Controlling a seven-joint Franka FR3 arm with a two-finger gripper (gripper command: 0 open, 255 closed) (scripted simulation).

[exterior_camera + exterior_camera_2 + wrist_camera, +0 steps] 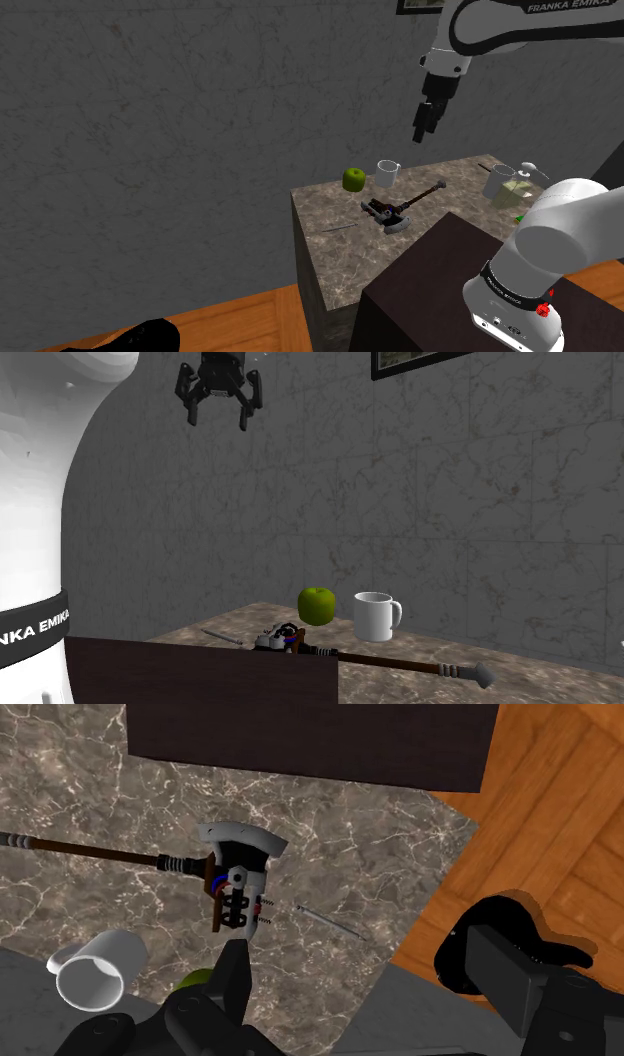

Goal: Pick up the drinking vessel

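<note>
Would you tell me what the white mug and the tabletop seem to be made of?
The mug is plain matte white, untextured; perhaps ceramic, but that stays open. The tabletop looks like stone: brown-grey with pale marble-like veins.

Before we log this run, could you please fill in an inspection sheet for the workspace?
Surface: brown marbled stone countertop, things spread across it.
Job's things: white handled mug, upright, beside the apple with a gap between them, not held.
Clutter: round green apple; white-headed axe with a long dark handle, lying flat; thin grey rod next to it; second white cup-like vessel at the shoulder view's right end.
Grippers: black two-finger gripper, open, empty, high above the countertop.
Cables: nothing seen.
Surroundings: grey stone-patterned wall; wooden plank floor; dark stand box.
</note>
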